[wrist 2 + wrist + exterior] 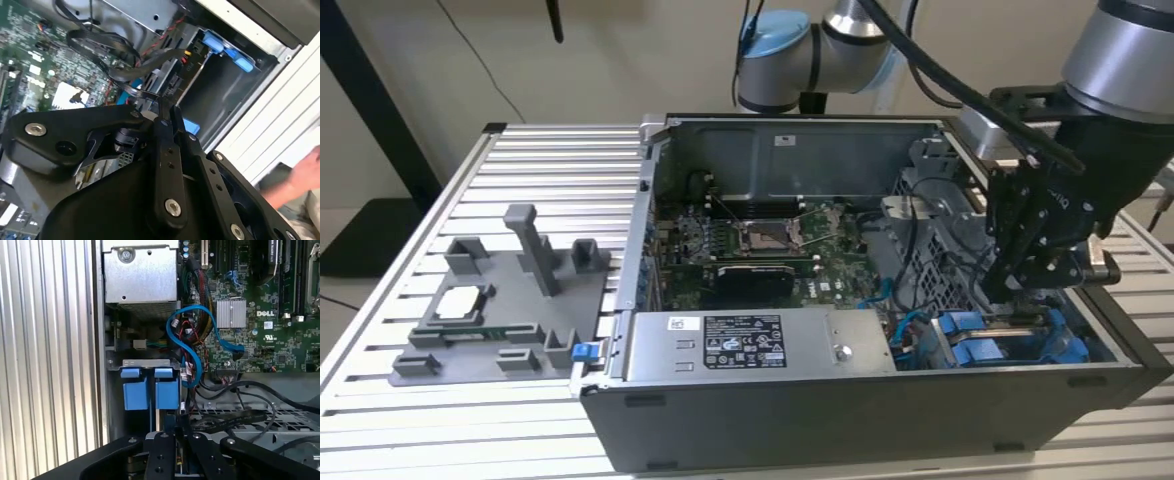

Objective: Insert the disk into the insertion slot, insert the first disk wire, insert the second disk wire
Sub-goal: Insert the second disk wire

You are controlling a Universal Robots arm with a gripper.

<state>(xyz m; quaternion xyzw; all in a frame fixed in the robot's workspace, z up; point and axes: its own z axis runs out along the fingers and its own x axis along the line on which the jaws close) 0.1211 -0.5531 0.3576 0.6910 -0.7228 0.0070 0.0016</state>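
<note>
My black finger links crowd the foreground in both wrist views, and my gripper (176, 432) reaches down into the corner of the open computer case (854, 410) where the drive bays sit. My fingers (170, 120) look drawn close together over the bay, but what lies between them is hidden, so I cannot tell whether I am clenched on something or simply closed.

The insertion slot (150, 364), grey metal with blue tabs (135, 390) at its edge, lies directly in front of my fingertips. The disk itself I can't make out for certain; blue carrier plastic (987, 345) shows in the bay just below me in the exterior view.

A light blue data cable (192, 340) loops just beyond the slot, across to the green motherboard (260, 325). Black flat cables (110, 60) drape beside my fingers. The grey power-supply box (761, 345) sits beyond the bays, away from me. A person's hand (305, 175) shows outside the case wall
</note>
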